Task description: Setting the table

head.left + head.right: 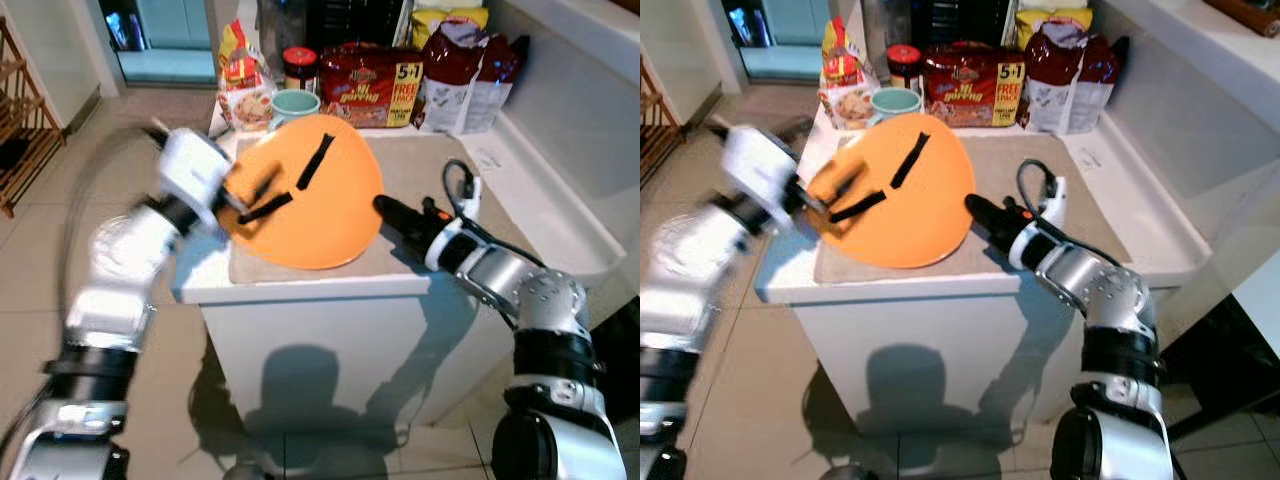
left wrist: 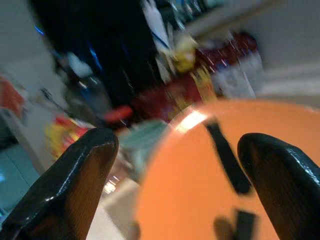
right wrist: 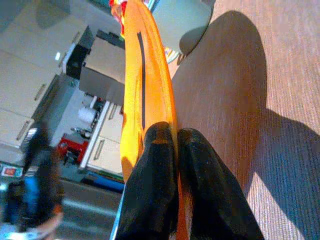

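While tilted up on edge above the beige mat [image 1: 420, 170] on the white bench [image 1: 300, 290], orange plate [image 1: 305, 195]: round, glossy, bright orange, with black strips across its face. Pinched at its near right rim by the right end effector [image 1: 385, 207], black fingers [image 3: 160, 165] closed tight on the thin edge, one on each face, as seen edge-on in the right wrist view. At the plate's left edge, left end effector [image 1: 245, 195], blurred, fingers [image 2: 75, 175] spread wide apart in the left wrist view with the orange face between them; contact with the plate impossible to tell. Behind the plate, along the back of the bench: pale green mug [image 1: 295, 102] just beside the plate's far rim, dark jar with a red lid [image 1: 299, 68], red snack box [image 1: 370, 85], dark red bags [image 1: 455, 75], and a yellow and red packet [image 1: 240, 80]. Off to the far left, wooden rack [image 1: 20, 110] on the tiled floor [image 1: 100, 150].
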`<state>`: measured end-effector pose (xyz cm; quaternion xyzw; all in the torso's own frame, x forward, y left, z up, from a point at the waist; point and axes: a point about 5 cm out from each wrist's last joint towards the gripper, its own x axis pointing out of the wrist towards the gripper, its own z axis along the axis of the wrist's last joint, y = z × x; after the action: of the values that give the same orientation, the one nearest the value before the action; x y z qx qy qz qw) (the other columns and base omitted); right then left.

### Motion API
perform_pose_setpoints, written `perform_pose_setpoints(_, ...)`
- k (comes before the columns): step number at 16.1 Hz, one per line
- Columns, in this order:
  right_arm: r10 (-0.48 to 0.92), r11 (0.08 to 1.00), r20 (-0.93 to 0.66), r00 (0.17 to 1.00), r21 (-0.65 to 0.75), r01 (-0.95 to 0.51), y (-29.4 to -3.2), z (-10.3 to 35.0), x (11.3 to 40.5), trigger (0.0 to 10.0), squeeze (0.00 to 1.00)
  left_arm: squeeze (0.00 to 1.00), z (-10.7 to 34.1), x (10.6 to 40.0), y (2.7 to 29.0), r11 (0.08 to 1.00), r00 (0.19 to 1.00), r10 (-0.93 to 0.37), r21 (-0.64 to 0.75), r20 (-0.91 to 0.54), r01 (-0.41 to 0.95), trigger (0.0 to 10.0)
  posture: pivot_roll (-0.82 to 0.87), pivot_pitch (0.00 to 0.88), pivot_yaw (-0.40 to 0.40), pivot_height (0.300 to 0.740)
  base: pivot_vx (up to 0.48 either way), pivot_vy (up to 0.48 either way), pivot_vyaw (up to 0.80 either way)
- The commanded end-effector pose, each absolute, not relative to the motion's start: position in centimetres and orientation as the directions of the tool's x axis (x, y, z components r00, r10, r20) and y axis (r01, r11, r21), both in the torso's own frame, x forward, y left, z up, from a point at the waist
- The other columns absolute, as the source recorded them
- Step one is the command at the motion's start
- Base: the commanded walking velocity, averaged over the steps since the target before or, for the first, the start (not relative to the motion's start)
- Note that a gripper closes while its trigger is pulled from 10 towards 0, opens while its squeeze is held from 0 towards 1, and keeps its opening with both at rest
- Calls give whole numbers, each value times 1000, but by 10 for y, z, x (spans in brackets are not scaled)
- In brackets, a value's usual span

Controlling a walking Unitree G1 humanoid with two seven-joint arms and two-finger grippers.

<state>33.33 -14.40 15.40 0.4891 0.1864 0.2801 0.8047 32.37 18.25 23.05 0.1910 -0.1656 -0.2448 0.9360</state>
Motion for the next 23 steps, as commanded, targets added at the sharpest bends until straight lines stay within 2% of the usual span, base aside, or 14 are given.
perform_pose_setpoints(1,613,365,-10,790,890,-272,-155,158,329,0,0,0,239,318,187,820,831,-507,424,227,385,10000,117,0,-35,740,0,0,0)
perform_pose_setpoints(5,619,334,117,776,856,-395,-165,184,309,0,0,0,237,298,219,861,915,-360,441,181,251,10000,109,0,-8,740,0,0,0)
perform_pose_setpoints(8,575,306,170,800,862,-403,-177,194,304,0,0,0,229,287,224,887,944,-302,404,135,226,10000,100,0,-4,740,0,0,0)
perform_pose_setpoints(14,471,301,219,854,871,-389,-192,197,296,0,0,0,224,277,216,901,955,-275,378,115,214,10000,101,0,-14,740,-95,0,0)
perform_pose_setpoints(18,435,292,226,871,880,-375,-197,198,297,0,0,0,220,282,212,929,968,-225,323,107,180,10000,97,0,-11,740,0,0,0)
perform_pose_setpoints(20,408,266,258,876,884,-384,-203,202,298,0,0,0,222,292,208,968,974,-200,179,110,178,10000,97,2,-11,740,0,0,0)
perform_pose_setpoints(23,406,249,274,872,885,-394,-202,204,298,0,0,0,222,298,191,959,954,-281,67,104,275,10000,97,14,-8,740,0,0,0)
